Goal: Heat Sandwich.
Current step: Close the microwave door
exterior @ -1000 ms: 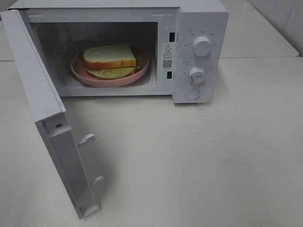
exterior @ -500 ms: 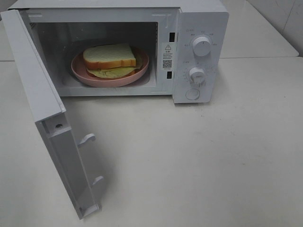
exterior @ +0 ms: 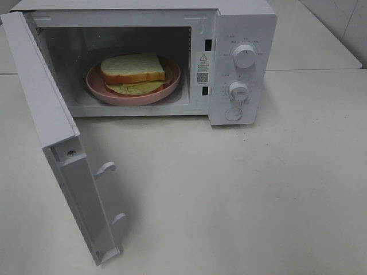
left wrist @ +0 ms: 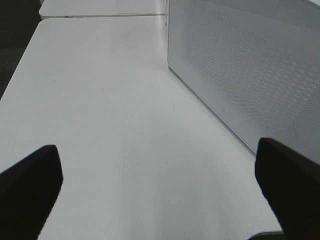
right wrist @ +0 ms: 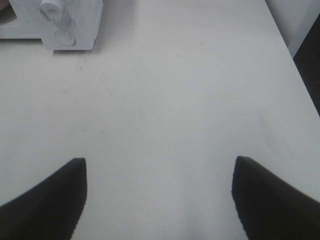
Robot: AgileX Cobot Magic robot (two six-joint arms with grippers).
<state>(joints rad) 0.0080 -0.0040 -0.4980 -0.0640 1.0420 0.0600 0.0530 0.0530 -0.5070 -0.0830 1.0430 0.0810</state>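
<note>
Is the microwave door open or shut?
Open: the door stands swung out to the left, and the sandwich on its plate shows inside.

The left gripper (left wrist: 157,200) is spread to its full width: its two dark fingers (left wrist: 27,187) sit at opposite edges of the left wrist view, well apart, with nothing clasped between them. The right gripper (right wrist: 159,200) is likewise spread wide, and its two dark, tapered fingers (right wrist: 47,200) stand well apart and grip nothing. In each wrist view the two fingertips lie level with one another; the right gripper is angled more steeply downward than the left.
</note>
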